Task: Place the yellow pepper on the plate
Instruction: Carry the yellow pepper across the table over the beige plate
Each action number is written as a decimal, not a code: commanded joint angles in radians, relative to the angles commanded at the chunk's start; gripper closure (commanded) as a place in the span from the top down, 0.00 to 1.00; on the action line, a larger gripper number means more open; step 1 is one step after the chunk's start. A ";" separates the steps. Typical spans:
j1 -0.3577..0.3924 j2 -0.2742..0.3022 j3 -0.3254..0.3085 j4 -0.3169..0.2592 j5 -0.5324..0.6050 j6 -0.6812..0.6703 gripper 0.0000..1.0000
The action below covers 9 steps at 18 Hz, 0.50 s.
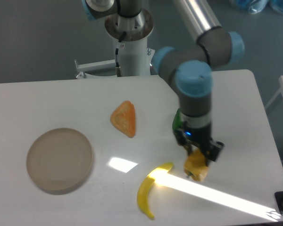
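Yellow pepper [197,166] in your pincer [198,157]
Your pincer pinched the pepper from above, just right of the banana [149,190], well apart from the plate [60,159].

The robot arm [198,19] is showing a long tube of bright polished metal, and it is ending in thick joints of dark grey. Round caps of light blue are covering the joints; one cap is sitting directly above the pincer [198,159] and one further up and to its right. The last grey segment is running straight to the pincer, which is small and black, with a tiny blue light glowing on its body. Far above and to the left of the pincer, the white base column [131,52] is carrying a thin black cable along its front.
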 joint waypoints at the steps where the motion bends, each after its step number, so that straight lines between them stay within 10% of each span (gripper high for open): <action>1: -0.020 0.018 -0.025 0.000 -0.008 -0.060 0.39; 9: -0.192 0.095 -0.155 0.014 -0.098 -0.370 0.39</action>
